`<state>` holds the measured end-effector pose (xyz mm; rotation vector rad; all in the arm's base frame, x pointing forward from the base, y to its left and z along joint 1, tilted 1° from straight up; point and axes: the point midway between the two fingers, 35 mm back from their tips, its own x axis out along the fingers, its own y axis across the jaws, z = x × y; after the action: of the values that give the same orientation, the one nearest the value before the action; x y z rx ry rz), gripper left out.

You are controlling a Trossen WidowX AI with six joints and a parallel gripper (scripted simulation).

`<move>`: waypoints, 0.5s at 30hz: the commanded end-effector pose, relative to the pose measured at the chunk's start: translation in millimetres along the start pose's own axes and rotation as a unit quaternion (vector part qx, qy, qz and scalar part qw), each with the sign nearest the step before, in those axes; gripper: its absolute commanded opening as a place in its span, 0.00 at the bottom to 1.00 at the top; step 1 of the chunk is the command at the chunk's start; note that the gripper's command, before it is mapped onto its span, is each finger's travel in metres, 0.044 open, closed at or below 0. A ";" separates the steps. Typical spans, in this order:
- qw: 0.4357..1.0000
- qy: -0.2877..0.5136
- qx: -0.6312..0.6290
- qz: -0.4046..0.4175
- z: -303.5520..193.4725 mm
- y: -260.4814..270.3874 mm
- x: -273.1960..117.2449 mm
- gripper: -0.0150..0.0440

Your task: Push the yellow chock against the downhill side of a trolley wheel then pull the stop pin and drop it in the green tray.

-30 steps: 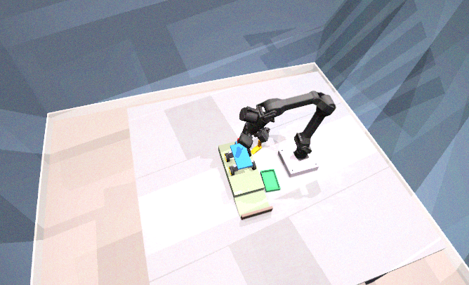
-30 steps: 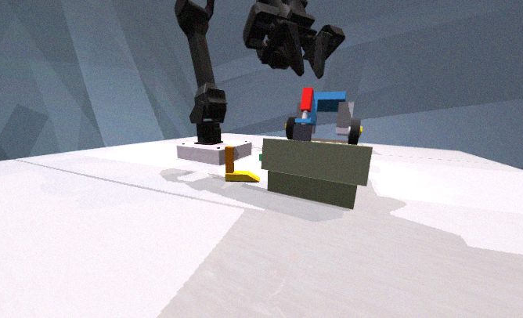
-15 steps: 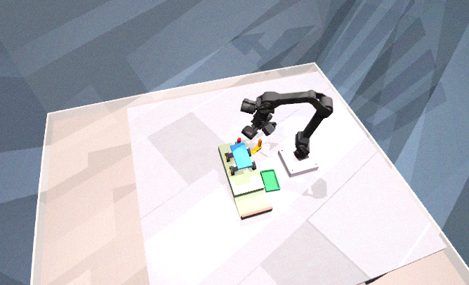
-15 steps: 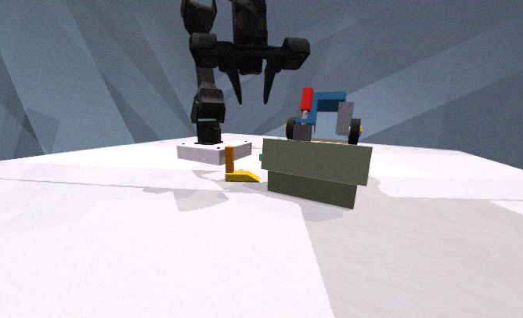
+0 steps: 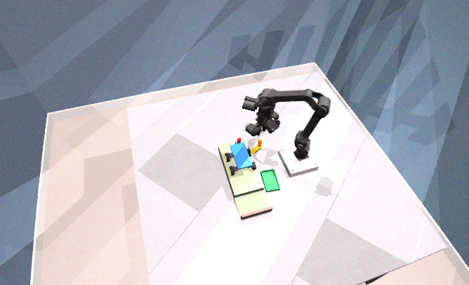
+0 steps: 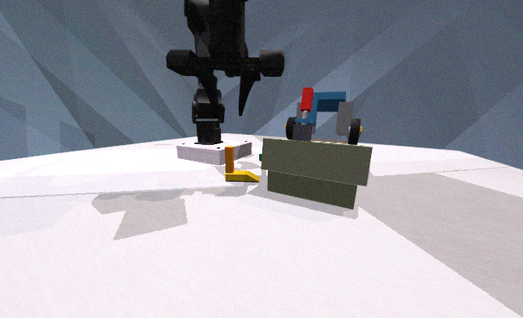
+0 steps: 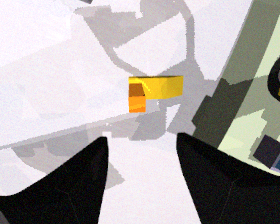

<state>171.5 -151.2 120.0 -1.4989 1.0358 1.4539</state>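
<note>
The yellow chock (image 5: 255, 149) (image 6: 239, 176) (image 7: 163, 87) lies on the table beside the ramp's uphill part, its orange handle (image 5: 260, 143) (image 6: 229, 160) (image 7: 137, 104) upright. My gripper (image 6: 228, 109) (image 7: 141, 141) points down, partly open and empty, above the chock's handle; in the top view its fingertips are unclear. The blue trolley (image 5: 241, 155) (image 6: 330, 95) stands on the ramp (image 5: 247, 183) (image 6: 315, 161) (image 7: 236, 65). The red-headed stop pin (image 5: 239, 140) (image 6: 306, 99) is upright at its uphill end. The green tray (image 5: 270, 180) holds nothing visible.
The white arm base (image 5: 300, 167) (image 6: 198, 152) stands on the chock's side of the ramp. The tray lies between the ramp and this base. A pinkish end bar (image 5: 257, 212) crosses the ramp's low end. The ramp's edge and a trolley wheel (image 7: 274, 82) are at the right in the wrist view.
</note>
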 end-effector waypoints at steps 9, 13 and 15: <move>1.000 -0.004 0.004 -0.001 1.4 0.6 39.0 0.58; 1.000 -0.004 0.004 -0.001 1.6 0.6 40.8 0.58; 1.000 -0.004 0.004 -0.001 1.6 0.6 41.9 0.58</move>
<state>170.1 -151.3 80.6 -1.4881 1.0369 1.4570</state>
